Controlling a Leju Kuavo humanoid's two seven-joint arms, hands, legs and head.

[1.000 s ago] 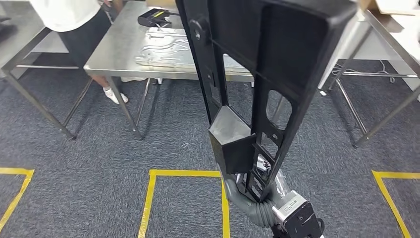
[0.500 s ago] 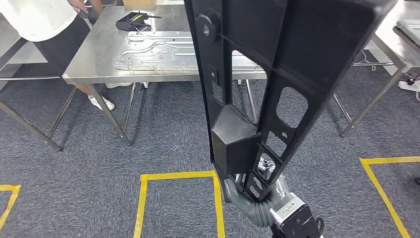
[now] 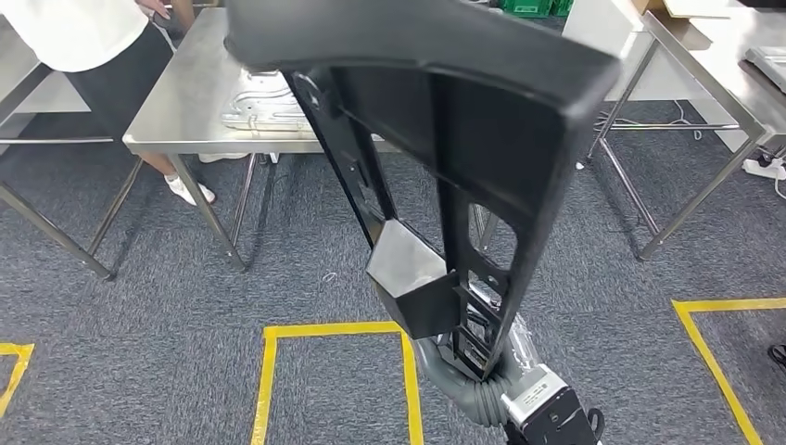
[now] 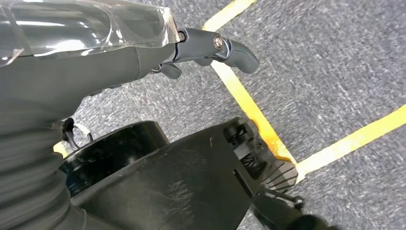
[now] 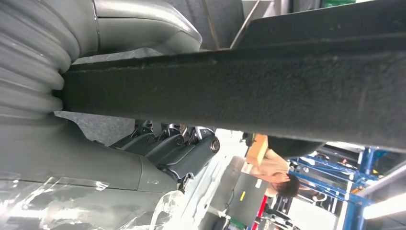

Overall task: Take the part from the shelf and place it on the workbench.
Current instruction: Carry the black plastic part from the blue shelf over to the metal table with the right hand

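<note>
The part is a long black plastic frame with cut-out openings and a boxy block on one side, held upright, tilted, above the carpeted floor.

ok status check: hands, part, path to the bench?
Right hand grips the black frame part, carried upright. Left hand hangs with nothing in it. Steel workbench ahead, holding a metal panel; person beside it.
</note>
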